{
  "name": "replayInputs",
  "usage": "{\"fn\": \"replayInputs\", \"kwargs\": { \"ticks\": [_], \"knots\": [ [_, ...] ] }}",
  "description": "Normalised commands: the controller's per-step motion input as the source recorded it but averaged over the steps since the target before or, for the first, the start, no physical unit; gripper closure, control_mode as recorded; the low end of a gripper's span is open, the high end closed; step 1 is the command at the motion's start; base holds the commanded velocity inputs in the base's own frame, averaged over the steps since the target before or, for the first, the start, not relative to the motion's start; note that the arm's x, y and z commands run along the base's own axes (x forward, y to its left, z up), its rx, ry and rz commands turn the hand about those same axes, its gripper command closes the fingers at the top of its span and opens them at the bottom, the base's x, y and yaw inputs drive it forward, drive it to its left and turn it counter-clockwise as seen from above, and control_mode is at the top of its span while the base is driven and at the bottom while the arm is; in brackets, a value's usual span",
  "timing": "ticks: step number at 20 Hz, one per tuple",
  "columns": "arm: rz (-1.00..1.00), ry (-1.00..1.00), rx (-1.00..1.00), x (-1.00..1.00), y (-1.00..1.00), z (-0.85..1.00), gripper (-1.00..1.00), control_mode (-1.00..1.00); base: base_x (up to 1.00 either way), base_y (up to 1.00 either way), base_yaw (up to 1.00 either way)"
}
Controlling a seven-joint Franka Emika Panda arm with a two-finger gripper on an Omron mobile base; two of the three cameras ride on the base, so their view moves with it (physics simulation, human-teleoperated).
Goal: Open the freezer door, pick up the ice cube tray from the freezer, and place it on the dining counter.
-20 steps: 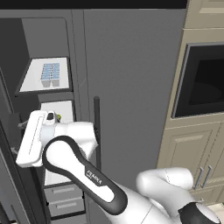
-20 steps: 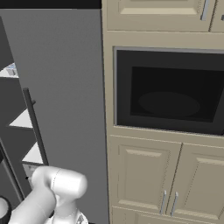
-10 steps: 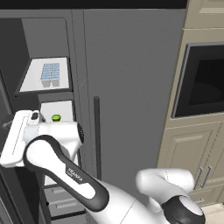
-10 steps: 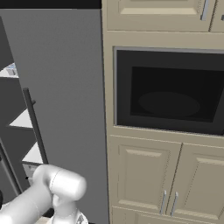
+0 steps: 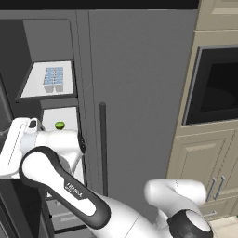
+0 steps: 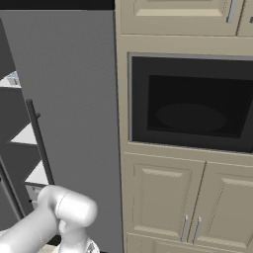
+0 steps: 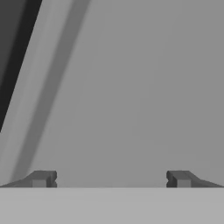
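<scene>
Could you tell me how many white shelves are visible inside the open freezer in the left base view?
2: the upper shelf holds the ice cube tray; the lower shelf holds a small green item. The arm may hide others.

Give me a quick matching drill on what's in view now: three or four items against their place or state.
Items:
1. ice cube tray
2. green round item
3. gripper
4. oven window

Place or state:
a. open, nothing between the fingers
b. upper white shelf in the freezer
c. dark, set in the beige cabinetry
d. shelf below the tray

Pairs: 1-b, 2-d, 3-a, 4-c
</scene>
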Motion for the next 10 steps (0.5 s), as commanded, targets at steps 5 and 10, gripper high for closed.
{"fn": "replayInputs", "kwargs": {
  "ticks": [5, 10],
  "knots": [
    [0.00, 0.00, 0.00, 0.00, -0.07, 0.07, -1.00, -1.00, 0.00, 0.00, 0.00],
    [-0.02, 0.02, 0.00, 0.00, -0.32, 0.19, -1.00, -1.00, 0.00, 0.00, 0.00]
  ]
}}
